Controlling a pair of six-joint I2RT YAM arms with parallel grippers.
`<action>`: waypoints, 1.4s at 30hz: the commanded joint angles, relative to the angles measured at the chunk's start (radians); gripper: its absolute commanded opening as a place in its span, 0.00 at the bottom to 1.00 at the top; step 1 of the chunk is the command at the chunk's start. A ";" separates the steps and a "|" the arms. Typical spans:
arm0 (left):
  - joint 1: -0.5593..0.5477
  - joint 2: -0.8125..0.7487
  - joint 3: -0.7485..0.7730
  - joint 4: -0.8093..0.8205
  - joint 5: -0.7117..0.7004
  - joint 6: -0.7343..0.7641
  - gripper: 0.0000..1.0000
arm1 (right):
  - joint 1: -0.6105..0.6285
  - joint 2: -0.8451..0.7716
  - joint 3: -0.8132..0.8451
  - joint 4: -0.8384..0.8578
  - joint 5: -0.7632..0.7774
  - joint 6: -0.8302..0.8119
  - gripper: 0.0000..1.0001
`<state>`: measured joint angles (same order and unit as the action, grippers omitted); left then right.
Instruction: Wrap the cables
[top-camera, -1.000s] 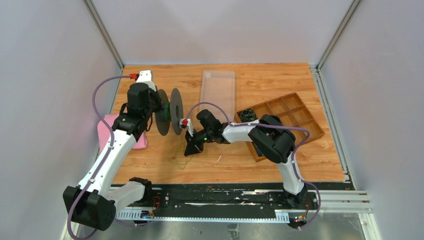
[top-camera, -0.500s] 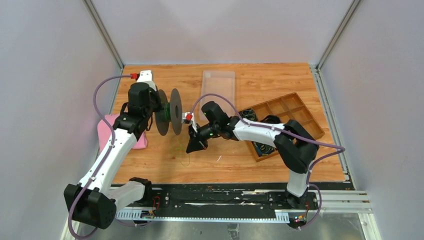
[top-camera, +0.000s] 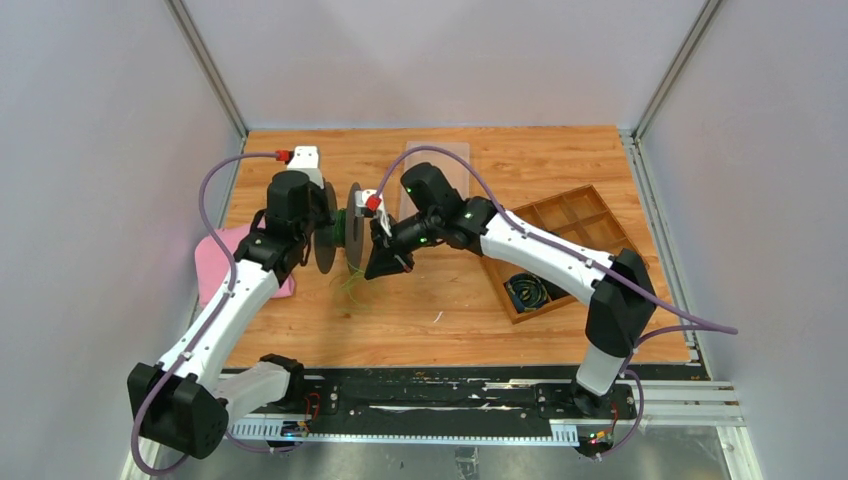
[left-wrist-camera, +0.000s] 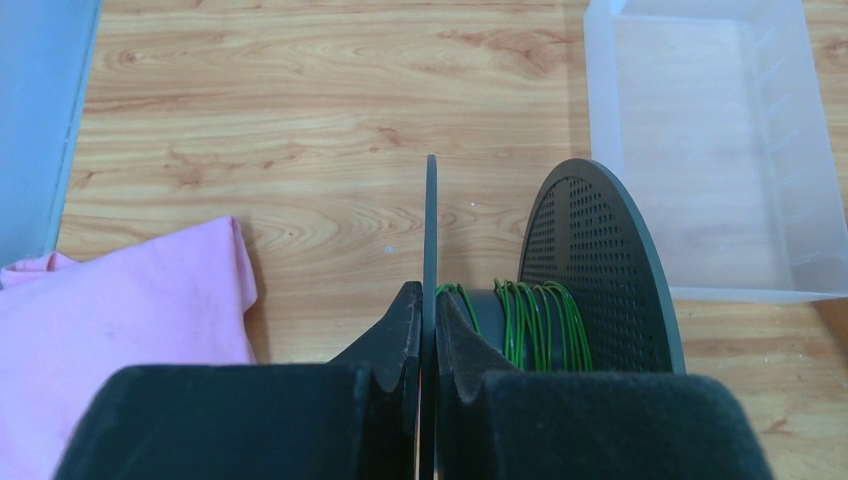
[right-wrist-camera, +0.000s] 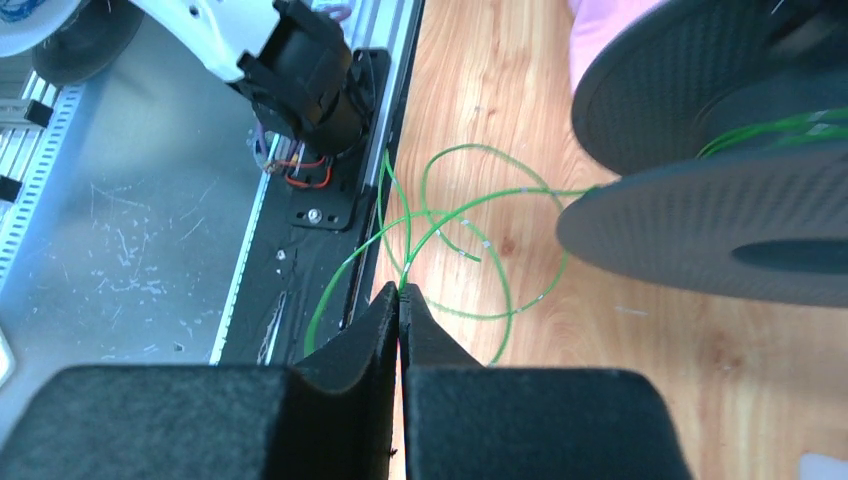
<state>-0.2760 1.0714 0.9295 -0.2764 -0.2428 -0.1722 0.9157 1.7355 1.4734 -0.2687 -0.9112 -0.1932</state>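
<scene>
**Ana:** Several turns of cable (left-wrist-camera: 535, 322) sit on the spool (left-wrist-camera: 600, 250) hub, mostly toward the perforated flange, so I'd judge the winding is under way.

**Ben:** What's left?

**Ana:** A fair bit. Slack green loops hang above the table (top-camera: 560, 150) on the near side of the spool (how much trails out of sight I can't say). One strand runs from them up onto the hub.

**Ben:** Who holds what?

**Ana:** The left claw (left-wrist-camera: 428, 296) is clamped on the rim of the plain flange, one finger each side. The right claw (right-wrist-camera: 400, 293) is pinched together on the cable, close beside the other flange.

**Ben:** Which way does the spool lie?

**Ana:** Flanges upright, axle level, with its long axis running left to right across the table. It's at left-middle, between the cloth (left-wrist-camera: 120, 300) and the bin (left-wrist-camera: 700, 150). Whether it rests on the wood or hangs just above, I can't tell.

**Ben:** And the cable's run?

**Ana:** From the pinch it heads toward the hub, roughly across the axle, which suits another wrap.
</scene>
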 joint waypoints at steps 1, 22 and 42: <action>-0.027 -0.038 -0.009 0.093 -0.044 0.047 0.00 | -0.013 0.001 0.122 -0.132 0.051 -0.014 0.01; -0.068 -0.070 -0.041 0.096 0.033 0.157 0.00 | -0.114 0.051 0.377 -0.212 0.281 0.002 0.01; -0.089 -0.094 -0.060 0.082 0.064 0.157 0.00 | -0.172 0.178 0.554 -0.228 0.468 -0.013 0.01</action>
<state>-0.3592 1.0084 0.8707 -0.2337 -0.1902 -0.0109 0.7864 1.8870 1.9732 -0.4896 -0.5037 -0.1951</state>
